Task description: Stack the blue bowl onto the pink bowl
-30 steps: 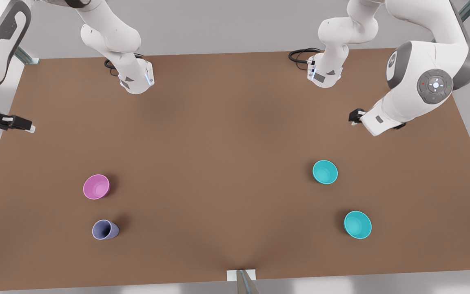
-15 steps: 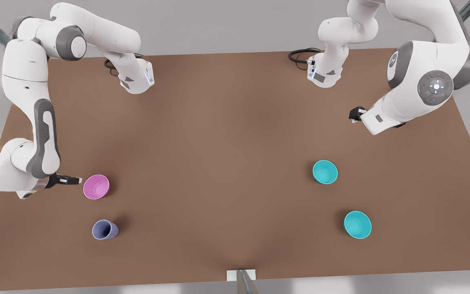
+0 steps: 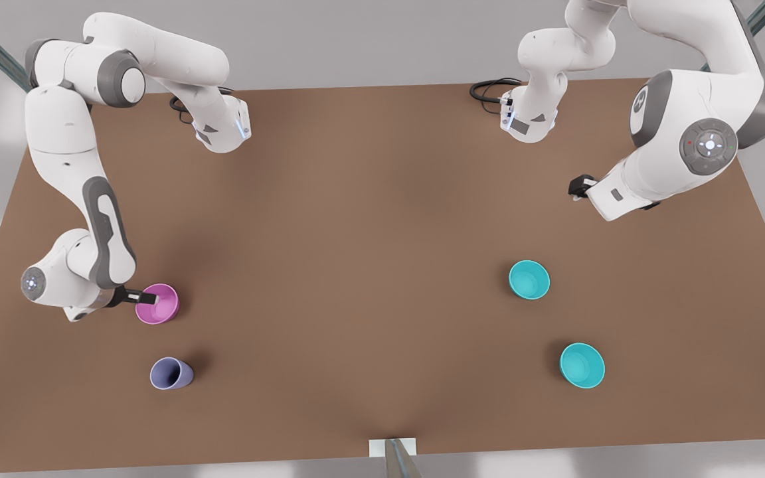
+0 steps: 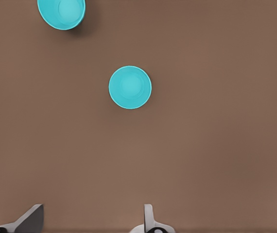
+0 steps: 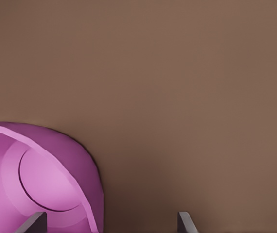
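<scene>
Right pincer at the pink bowl, left pincer waiting high over the blue bowls

On the front view's left, the right pincer (image 3: 145, 298) sits at the rim of the pink bowl (image 3: 157, 304), fingers (image 5: 186, 223) apart with one over the bowl's inside and one outside its wall; a lavender cup (image 3: 170, 373) stands near it on the brown bench (image 3: 369, 265). On the front view's right, the left pincer (image 3: 576, 188) waits above the bench, fingers (image 4: 149, 218) apart, well apart from the blue bowl (image 3: 529, 279) and a second turquoise bowl (image 3: 582, 365)
</scene>
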You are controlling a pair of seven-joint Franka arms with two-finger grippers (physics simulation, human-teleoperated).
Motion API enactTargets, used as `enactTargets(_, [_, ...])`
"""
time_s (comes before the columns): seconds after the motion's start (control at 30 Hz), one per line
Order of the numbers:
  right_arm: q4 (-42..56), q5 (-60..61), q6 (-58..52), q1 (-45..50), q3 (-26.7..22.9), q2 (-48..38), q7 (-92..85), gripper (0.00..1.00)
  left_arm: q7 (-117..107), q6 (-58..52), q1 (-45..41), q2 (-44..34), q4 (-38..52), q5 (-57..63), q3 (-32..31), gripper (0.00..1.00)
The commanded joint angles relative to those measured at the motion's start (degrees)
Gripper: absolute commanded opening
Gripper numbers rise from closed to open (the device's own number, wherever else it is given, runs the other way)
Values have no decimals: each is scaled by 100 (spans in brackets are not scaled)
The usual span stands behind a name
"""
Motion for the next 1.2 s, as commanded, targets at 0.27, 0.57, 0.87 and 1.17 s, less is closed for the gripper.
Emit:
enactTargets(0.27, [82,67,135,-6,37,-63,-456,21,40,7,1,-4,8,37,14,100])
enactTargets(0.57, [-102,1710,-1518,1540,133,-1680,1467,21,40,95,1,14,8,28,67,100])
enactTargets(0.87, [2683,2414,758,4414,107,947,6794,21,49,95,124,14,8,2,58,100])
enactTargets(1.17, [3493,2599,1541,4670,107,2064,6883,100,49,166,124,84,-1,2,58,100])
